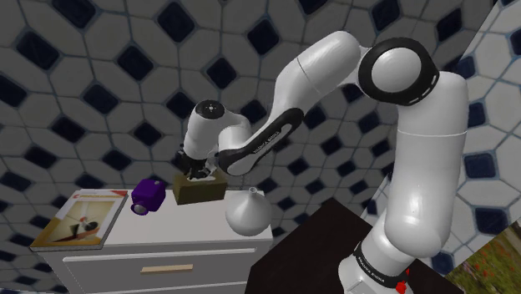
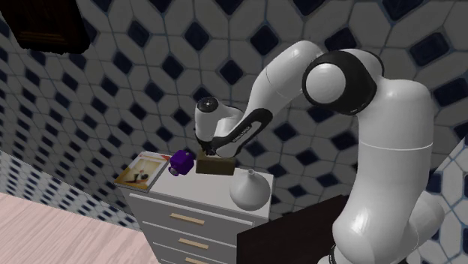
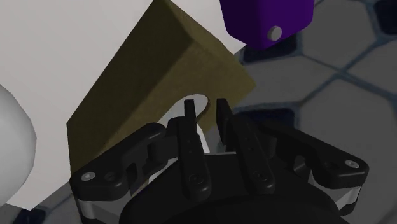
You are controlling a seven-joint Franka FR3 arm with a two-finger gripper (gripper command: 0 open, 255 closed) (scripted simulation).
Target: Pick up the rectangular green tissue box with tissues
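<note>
Under the gripper [image 1: 199,174], in the shoulder view, sits the tissue box [image 1: 200,190] on a white dresser [image 1: 167,234]. The box looks more olive-brown than green. In the second outside view the gripper rests right on the box's top. At the wrist, its two fingers [image 3: 189,109] stand close together and seem to pinch the white tissue [image 3: 167,122] poking from the box's hole. The grab looks made to me, so next comes a slow, straight lift.
</note>
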